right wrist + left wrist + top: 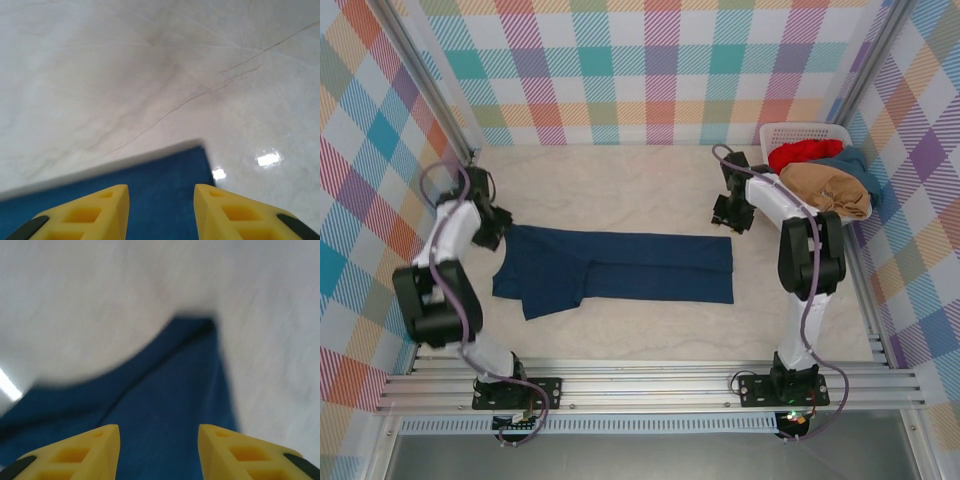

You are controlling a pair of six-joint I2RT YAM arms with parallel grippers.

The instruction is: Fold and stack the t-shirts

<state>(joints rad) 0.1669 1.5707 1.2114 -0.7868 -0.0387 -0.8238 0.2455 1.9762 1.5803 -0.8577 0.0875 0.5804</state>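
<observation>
A navy blue t-shirt [620, 268] lies folded into a long flat strip across the middle of the table, one sleeve sticking out at its lower left. My left gripper [498, 226] hovers over the shirt's far left corner, its yellow fingers [90, 452] apart with blue cloth [170, 405] below the gap. At the shirt's far right corner my right gripper [728, 212] is open too, fingers [235, 212] spread above the cloth corner [165, 175]. Neither grips the cloth. Red [803, 153], tan [828, 188] and teal-blue [860, 165] t-shirts are heaped in the basket.
The white slatted basket [800, 131] stands at the back right corner, close behind the right arm. Checked walls enclose the table on three sides. A metal rail [640, 385] runs along the near edge. Pale tabletop [620, 190] lies behind the shirt.
</observation>
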